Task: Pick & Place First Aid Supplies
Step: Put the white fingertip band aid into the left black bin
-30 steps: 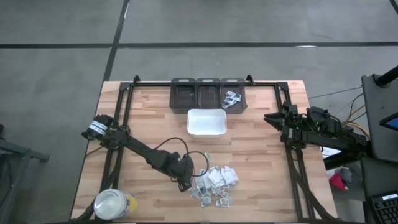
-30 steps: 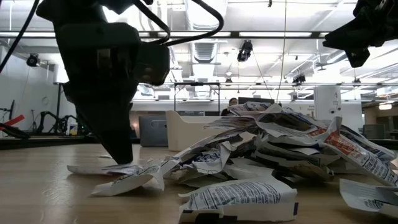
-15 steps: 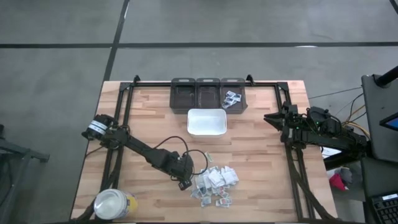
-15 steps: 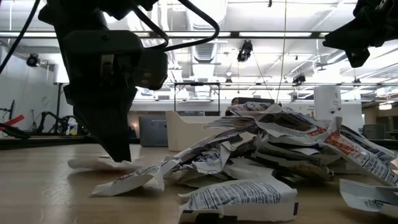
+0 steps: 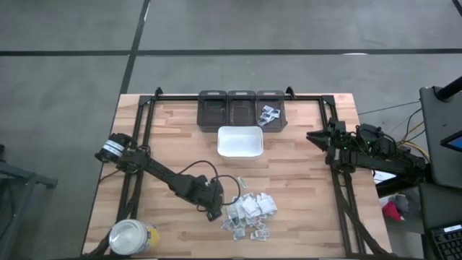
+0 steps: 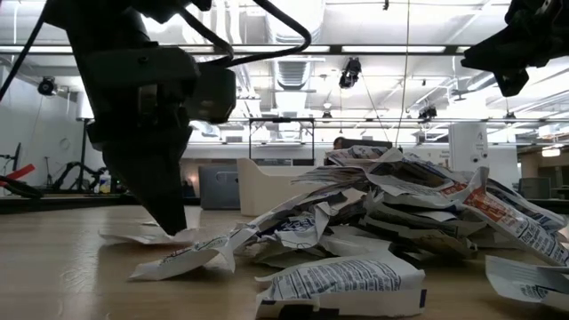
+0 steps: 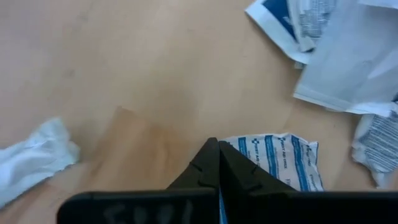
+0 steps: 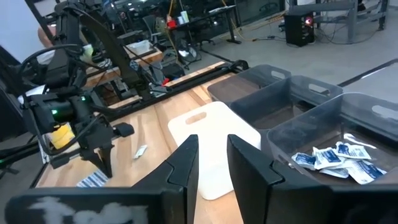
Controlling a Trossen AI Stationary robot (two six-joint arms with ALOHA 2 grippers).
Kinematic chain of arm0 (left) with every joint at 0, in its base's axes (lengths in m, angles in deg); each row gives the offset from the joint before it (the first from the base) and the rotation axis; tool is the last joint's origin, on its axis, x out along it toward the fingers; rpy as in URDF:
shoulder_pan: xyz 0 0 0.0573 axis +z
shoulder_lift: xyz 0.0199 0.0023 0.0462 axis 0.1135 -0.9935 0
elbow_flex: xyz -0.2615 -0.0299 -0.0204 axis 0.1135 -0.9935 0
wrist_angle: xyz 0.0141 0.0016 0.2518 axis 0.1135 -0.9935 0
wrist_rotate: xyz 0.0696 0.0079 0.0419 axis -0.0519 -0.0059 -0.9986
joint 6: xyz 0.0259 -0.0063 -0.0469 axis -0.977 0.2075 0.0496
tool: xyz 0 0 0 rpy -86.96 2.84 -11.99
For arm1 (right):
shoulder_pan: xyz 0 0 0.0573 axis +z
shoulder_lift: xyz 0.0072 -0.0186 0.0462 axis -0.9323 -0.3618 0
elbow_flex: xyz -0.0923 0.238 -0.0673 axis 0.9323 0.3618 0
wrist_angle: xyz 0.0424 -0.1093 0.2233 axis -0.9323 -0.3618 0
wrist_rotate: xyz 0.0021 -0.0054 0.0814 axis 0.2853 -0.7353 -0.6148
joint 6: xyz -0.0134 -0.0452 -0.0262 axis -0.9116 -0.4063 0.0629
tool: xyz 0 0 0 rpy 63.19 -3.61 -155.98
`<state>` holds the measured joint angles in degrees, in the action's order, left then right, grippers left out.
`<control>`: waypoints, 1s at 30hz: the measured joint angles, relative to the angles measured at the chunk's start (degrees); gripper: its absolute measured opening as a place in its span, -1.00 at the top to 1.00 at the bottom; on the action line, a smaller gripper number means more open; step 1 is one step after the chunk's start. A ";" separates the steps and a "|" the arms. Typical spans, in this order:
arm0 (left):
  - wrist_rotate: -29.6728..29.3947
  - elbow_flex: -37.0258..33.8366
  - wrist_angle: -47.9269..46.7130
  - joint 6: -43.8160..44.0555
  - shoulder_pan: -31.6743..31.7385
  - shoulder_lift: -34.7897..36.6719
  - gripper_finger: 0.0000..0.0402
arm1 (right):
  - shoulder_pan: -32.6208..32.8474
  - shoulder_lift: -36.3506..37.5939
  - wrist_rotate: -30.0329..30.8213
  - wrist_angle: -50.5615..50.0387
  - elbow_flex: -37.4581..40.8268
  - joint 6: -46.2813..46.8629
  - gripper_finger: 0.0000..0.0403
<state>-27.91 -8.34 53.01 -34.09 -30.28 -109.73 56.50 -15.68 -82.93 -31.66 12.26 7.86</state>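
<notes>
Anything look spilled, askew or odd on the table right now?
The first aid packets lie in a loose, overlapping heap near the table's front edge, some crumpled. One small packet sits apart between the heap and the white tray. The left claw is shut at the heap's edge.

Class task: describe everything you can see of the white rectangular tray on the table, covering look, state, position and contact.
The white tray is a shallow rectangle with rounded corners and a raised rim, plastic by the look of it. It lies flat and upright on the wooden table, with nothing visible inside. It sits just in front of the row of three dark bins, well apart from the packet pile. No gripper touches it.
</notes>
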 joint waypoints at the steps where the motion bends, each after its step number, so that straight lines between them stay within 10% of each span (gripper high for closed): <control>1: -0.66 -0.06 -0.42 -0.47 0.09 0.46 1.00 | -0.01 0.00 0.48 0.00 0.00 0.00 0.62; 30: -11.61 1.88 -10.44 -2.08 3.90 5.62 1.00 | -0.01 0.00 0.54 0.01 0.00 0.45 0.62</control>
<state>-39.52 -6.46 42.57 -36.17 -26.38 -104.12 56.50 -15.68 -82.40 -31.65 12.26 8.31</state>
